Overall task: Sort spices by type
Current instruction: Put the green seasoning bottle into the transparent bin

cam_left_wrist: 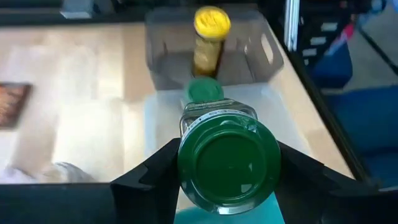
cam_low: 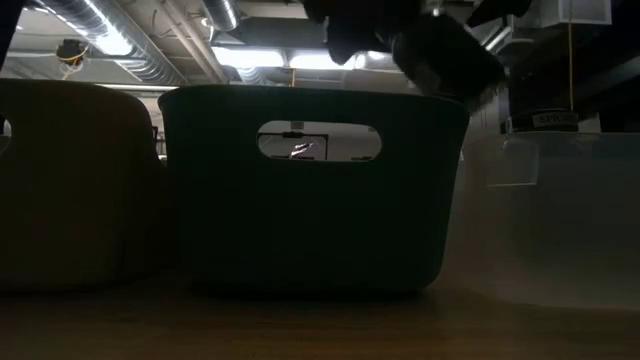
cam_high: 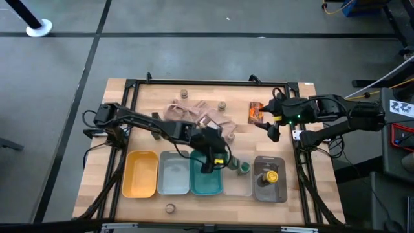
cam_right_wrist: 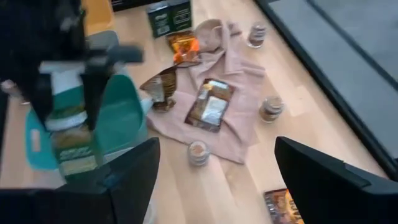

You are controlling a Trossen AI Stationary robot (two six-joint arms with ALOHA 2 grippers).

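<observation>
The left claw [cam_left_wrist: 227, 180] is clamped on a green-lidded jar [cam_left_wrist: 229, 163] with a clear ribbed neck. Its contents are hidden by the lid. The right claw [cam_right_wrist: 214, 180] hangs with fingers apart.

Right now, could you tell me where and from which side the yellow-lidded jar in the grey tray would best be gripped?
Probably from straight above, fingers closing across the body just under the lid. The yellow-lidded jar stands upright in the grey tray, whose walls block a side approach. The open right gripper is free; the left gripper holds a green-lidded jar.
</observation>
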